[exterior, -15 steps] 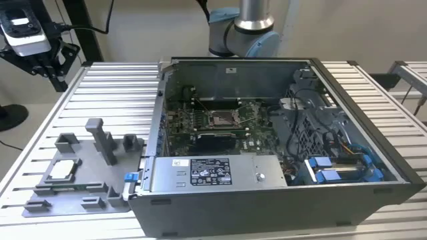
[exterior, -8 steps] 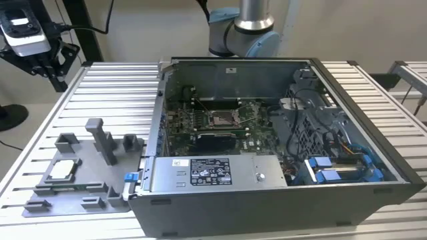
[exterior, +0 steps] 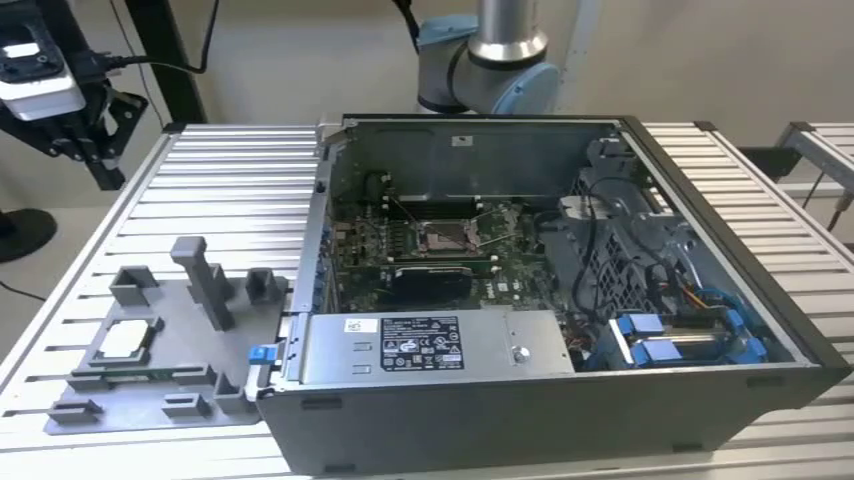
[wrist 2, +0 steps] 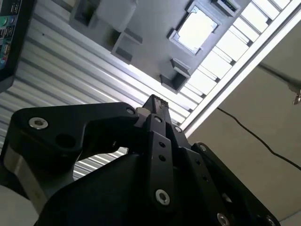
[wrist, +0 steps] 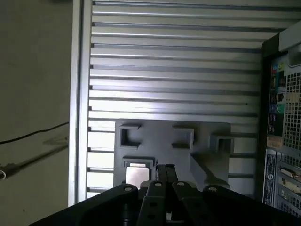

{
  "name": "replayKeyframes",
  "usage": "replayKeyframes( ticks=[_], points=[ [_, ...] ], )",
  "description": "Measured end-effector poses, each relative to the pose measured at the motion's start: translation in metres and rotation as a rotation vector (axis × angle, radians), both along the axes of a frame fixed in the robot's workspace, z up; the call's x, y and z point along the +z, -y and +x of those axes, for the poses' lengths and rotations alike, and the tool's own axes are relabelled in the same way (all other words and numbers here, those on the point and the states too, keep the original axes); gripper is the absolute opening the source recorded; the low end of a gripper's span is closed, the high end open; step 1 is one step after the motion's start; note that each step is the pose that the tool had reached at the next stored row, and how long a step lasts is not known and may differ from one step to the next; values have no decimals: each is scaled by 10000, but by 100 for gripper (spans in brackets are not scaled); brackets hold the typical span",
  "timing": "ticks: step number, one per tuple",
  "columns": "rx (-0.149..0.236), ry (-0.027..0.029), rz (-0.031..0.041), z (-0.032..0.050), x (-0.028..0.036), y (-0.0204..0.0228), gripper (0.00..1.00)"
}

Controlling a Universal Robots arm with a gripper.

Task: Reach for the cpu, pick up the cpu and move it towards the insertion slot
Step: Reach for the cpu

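— Labels?
— We log white stickers (exterior: pixel 420 343) inside the PC case (exterior: pixel 534 425); print not legible to us.
— Tool?
— Tool (exterior: pixel 102 176): fingers clenched together, nothing held, up in the air, well apart from the cpu (exterior: pixel 120 340).
— Cpu loc.?
— Flat in the grey tray (exterior: pixel 174 352) on the slatted alu bench (exterior: pixel 214 170), exterior view's left of the case. Insertion slot (exterior: pixel 445 236) sits on the green board (exterior: pixel 354 265) inside. Floor (wrist: pixel 33 70) beige, w/ black cable (wrist: pixel 33 134).
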State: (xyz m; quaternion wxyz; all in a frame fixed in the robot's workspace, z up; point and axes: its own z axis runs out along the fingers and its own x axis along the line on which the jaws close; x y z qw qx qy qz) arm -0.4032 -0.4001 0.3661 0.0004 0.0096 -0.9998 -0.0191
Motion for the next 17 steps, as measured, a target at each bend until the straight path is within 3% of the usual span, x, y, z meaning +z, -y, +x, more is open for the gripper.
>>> replayKeyframes(
  ticks=[9, 17],
  points=[
    [0, 0, 0, -148, -28, 81, 0],
    [-1, 1, 1, -210, -75, 262, 0]
  ],
)
